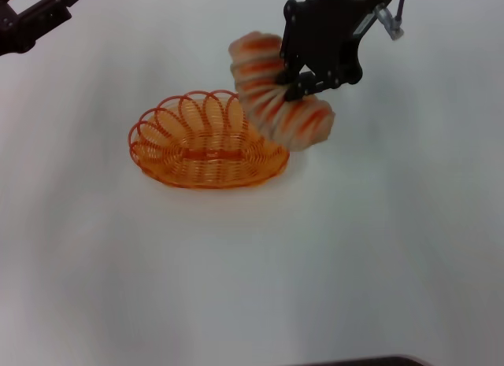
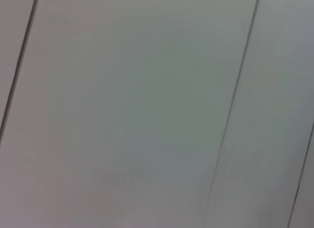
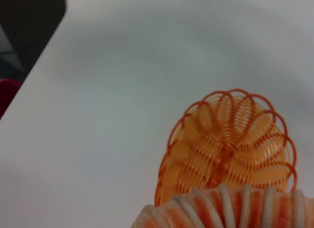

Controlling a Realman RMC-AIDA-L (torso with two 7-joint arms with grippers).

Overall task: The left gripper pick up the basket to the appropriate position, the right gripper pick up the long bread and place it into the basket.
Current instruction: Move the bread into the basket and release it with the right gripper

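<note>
The orange wire basket (image 1: 206, 140) stands on the white table, left of centre, with nothing in it. My right gripper (image 1: 309, 81) is shut on the long bread (image 1: 272, 94), a pale tan loaf with orange stripes that hangs bent in the air over the basket's right end. In the right wrist view the bread (image 3: 230, 208) lies across the near edge with the basket (image 3: 230, 144) below it. My left gripper (image 1: 31, 18) is raised at the far left, well away from the basket. The left wrist view shows only bare surface.
The white table (image 1: 354, 248) spreads around the basket. A dark area and a red object (image 3: 7, 93) lie past the table's edge in the right wrist view.
</note>
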